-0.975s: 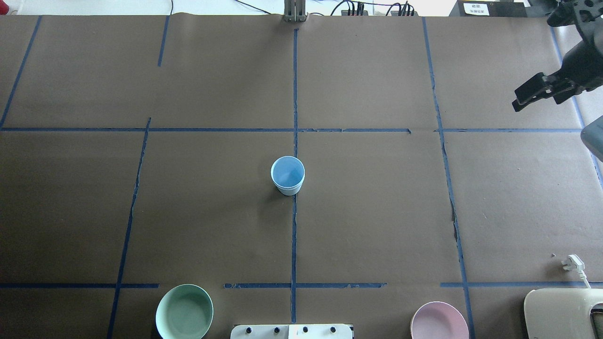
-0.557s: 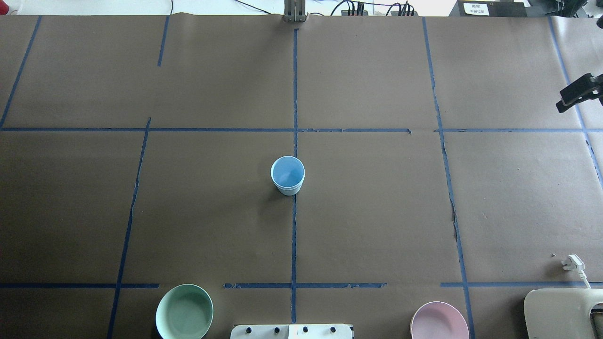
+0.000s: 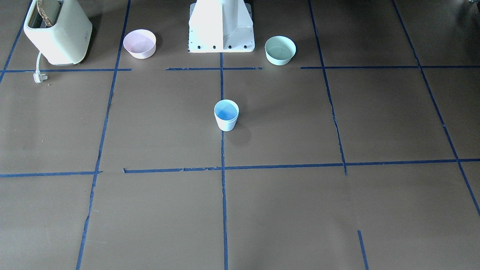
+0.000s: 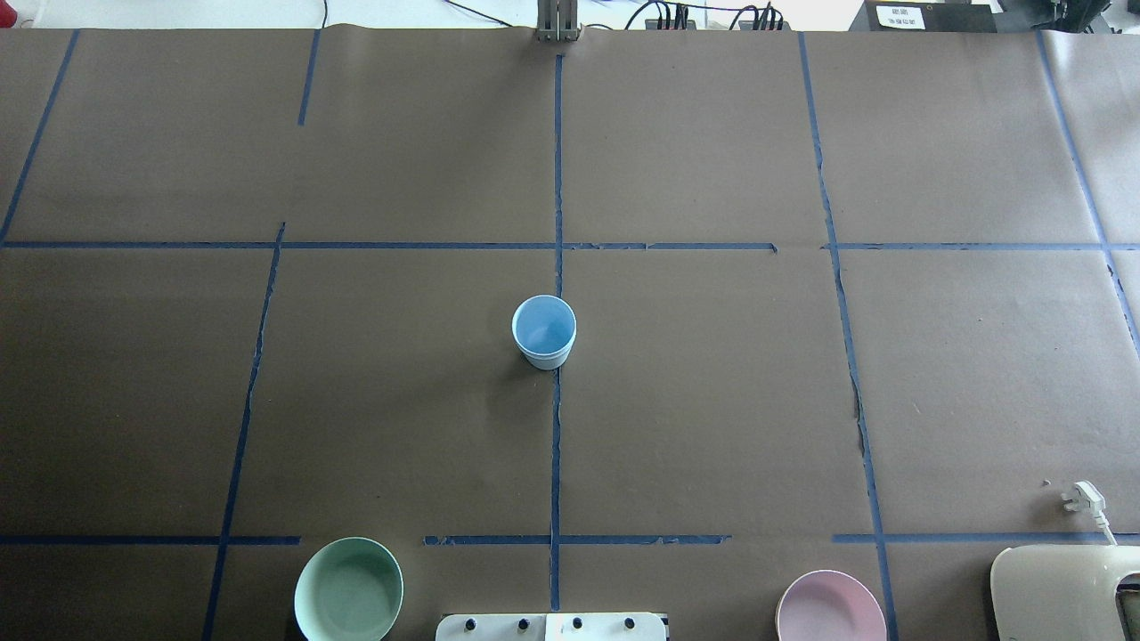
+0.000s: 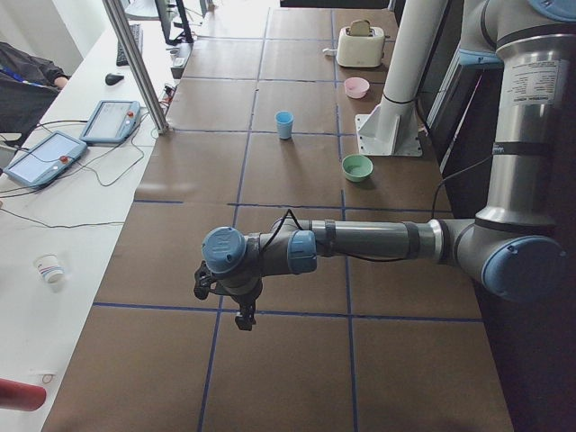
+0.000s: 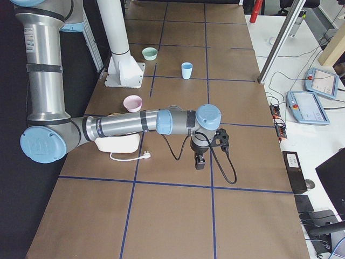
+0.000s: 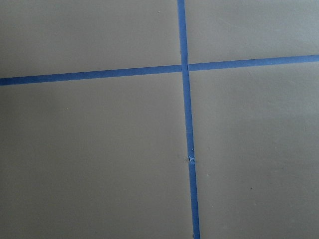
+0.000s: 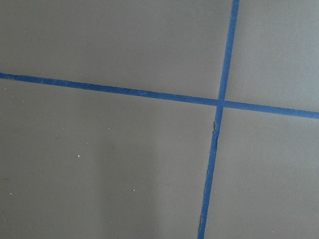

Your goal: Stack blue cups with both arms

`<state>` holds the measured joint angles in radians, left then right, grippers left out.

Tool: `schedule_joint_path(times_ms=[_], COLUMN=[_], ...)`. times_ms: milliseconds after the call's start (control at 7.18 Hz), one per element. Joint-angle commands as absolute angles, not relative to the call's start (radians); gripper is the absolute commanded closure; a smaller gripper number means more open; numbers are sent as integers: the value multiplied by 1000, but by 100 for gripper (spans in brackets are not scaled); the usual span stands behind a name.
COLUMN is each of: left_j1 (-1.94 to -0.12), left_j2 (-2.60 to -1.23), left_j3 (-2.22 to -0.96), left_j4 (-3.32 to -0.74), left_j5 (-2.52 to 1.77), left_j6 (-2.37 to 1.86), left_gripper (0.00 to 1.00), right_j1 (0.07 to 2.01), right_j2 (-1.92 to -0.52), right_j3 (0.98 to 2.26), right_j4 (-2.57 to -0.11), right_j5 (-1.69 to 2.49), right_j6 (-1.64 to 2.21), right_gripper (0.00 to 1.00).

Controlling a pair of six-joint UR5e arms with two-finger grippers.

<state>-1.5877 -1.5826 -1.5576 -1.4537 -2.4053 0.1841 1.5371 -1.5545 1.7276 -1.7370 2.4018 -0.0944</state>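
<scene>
One pale-blue cup point(image 4: 544, 331) stands upright at the table's middle, on the centre tape line; it also shows in the front view point(image 3: 226, 114). Only one cup shape shows, and I cannot tell whether a second sits inside it. My left gripper point(image 5: 243, 319) hangs over the table's left end, far from the cup, and shows only in the exterior left view. My right gripper point(image 6: 198, 162) hangs over the right end and shows only in the exterior right view. Both are open. Both wrist views show only brown paper and blue tape.
A mint-green bowl point(image 4: 348, 589) and a pink bowl point(image 4: 830, 607) sit at the near edge, either side of the white pedestal point(image 3: 221, 26). A cream toaster point(image 4: 1064, 592) with a loose plug point(image 4: 1082, 497) stands at the near right corner.
My right gripper has moved out of the overhead view past its right edge. The cup and bowls have not moved.
</scene>
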Motion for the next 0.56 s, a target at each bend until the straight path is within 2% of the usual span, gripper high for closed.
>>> schedule_joint_path(times_ms=[0, 139, 418], left_j1=[-1588, -1588, -1588], left_j2=[-1582, -1578, -1580], left_j3=[-1549, -1551, -1552], left_j4=[-1468, -1468, -1468], left_j5=[-2405, -2405, -2405], left_j6=[184, 184, 184], left_gripper=[0, 0, 0], right_j1=[1554, 1575, 1578], right_j2=[-1569, -1572, -1627], right_j3=[1675, 1608, 1601], right_j4=[-1736, -1723, -1594], right_j5=[2402, 2410, 2411], right_j6=[-110, -110, -85], right_gripper=[0, 0, 0])
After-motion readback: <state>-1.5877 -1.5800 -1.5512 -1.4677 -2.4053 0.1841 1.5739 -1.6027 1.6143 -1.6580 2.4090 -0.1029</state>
